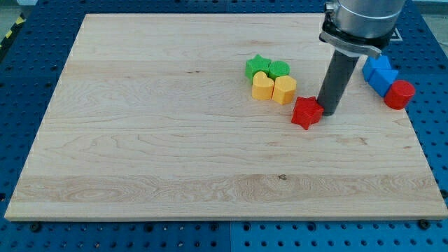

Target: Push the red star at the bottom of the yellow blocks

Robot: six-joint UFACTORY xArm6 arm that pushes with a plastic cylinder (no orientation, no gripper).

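Observation:
The red star (pixel 306 112) lies on the wooden board (pixel 140 140), right of centre. Two yellow blocks sit just up and left of it: a yellow heart (pixel 262 87) and a yellow hexagon-like block (pixel 284 89), side by side and touching. The red star is below and to the right of the hexagon-like block, almost touching it. My tip (pixel 328 112) is at the star's right side, touching or nearly touching it. The dark rod rises from there toward the view's top.
A green star (pixel 257 66) and a green round block (pixel 278 68) sit directly above the yellow blocks, touching them. Two blue blocks (pixel 379 73) and a red cylinder (pixel 400 94) cluster at the board's right edge.

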